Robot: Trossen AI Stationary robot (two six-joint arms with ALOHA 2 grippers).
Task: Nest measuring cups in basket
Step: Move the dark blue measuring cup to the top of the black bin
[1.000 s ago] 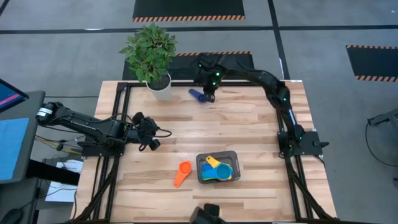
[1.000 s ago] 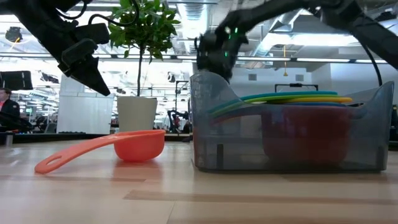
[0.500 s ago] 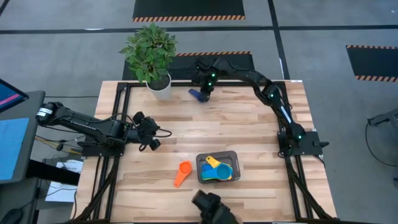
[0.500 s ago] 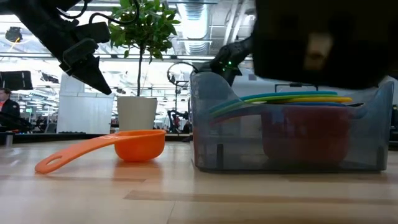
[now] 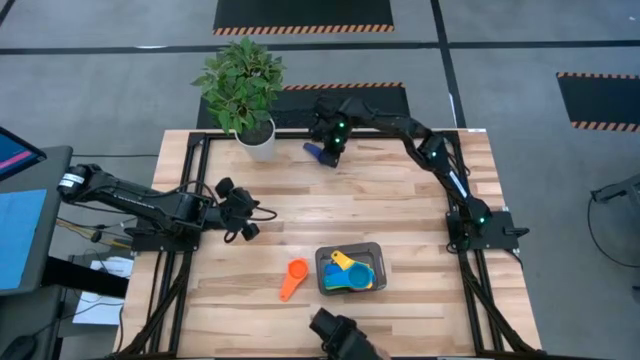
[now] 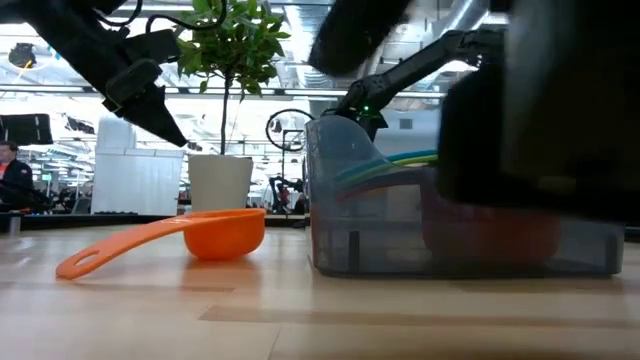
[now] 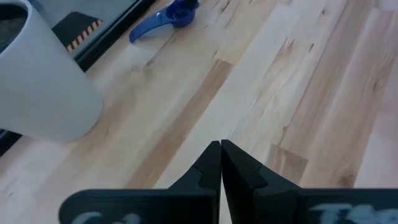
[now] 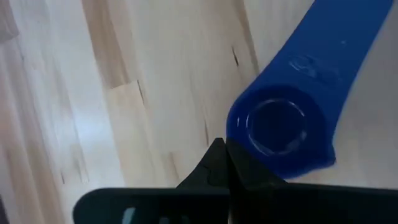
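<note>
High view: right gripper [image 5: 333,150] at table's far edge, just by small dark blue plastic measuring cup [image 5: 314,152]. Left gripper [image 5: 246,212] idle at left side. Dark grey plastic basket [image 5: 350,249] near front holds nested cups; orange plastic scoop cup [image 5: 294,277] lies just left of it.

Low view: orange cup beside basket.

Wrist views: both grippers' fingers pressed together, holding nothing; dark blue cup just ahead of right one.

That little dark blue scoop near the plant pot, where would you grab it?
Probably by its flat handle. The dark blue cup lies flat on the table, bowl opening upward, so coming straight down and pinching the handle's two long edges looks easiest. The right tool, fingers together, is right beside the bowl and would need to open.
</note>
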